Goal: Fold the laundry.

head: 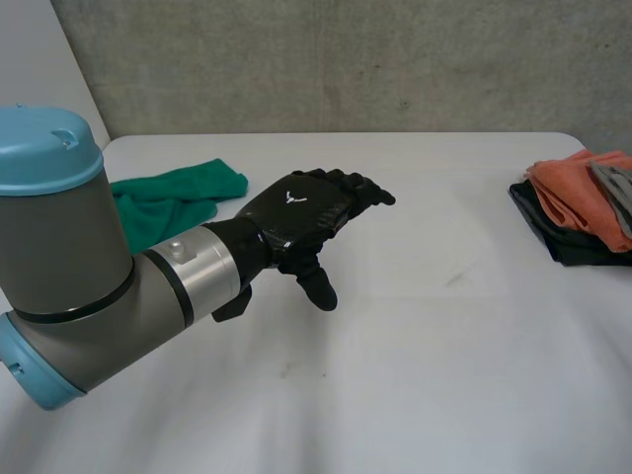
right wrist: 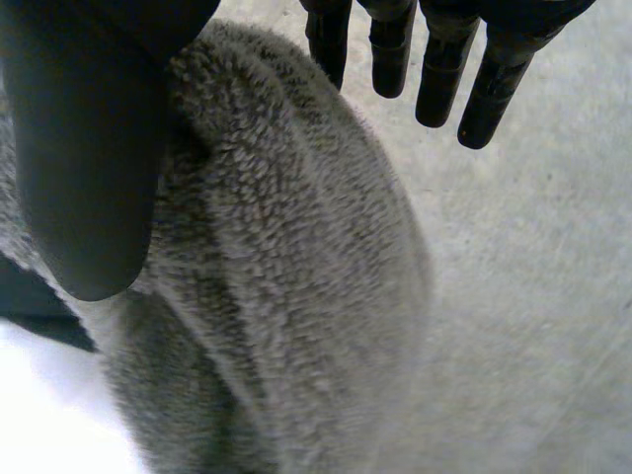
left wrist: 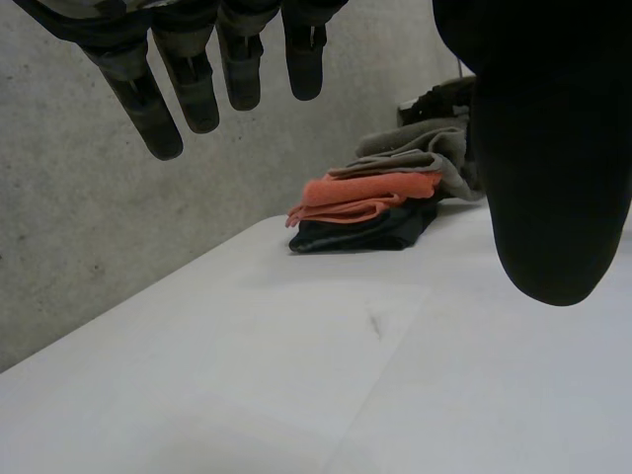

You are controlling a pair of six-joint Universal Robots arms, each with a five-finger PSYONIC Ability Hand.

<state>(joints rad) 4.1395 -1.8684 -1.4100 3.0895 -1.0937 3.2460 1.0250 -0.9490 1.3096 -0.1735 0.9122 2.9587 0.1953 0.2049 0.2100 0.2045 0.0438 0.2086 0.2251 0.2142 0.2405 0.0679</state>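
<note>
My left hand (head: 296, 222) hovers over the middle of the white table (head: 444, 355), open, with its fingers straight and nothing in it. A crumpled green cloth (head: 173, 197) lies behind it near the table's far left. At the right edge stands a pile of folded cloths (head: 578, 212): orange on black, with a grey one (head: 617, 188) on top. The left wrist view shows the left hand (left wrist: 553, 148) open and the pile (left wrist: 375, 212) beyond its fingertips. My right hand (right wrist: 89, 178) is open just above a fluffy grey cloth (right wrist: 296, 296), which lies under its palm.
A grey concrete wall (head: 346, 59) rises behind the table's far edge. Bare white tabletop stretches between my left hand and the pile. In the right wrist view the pale grey wall (right wrist: 533, 296) lies beyond the grey cloth.
</note>
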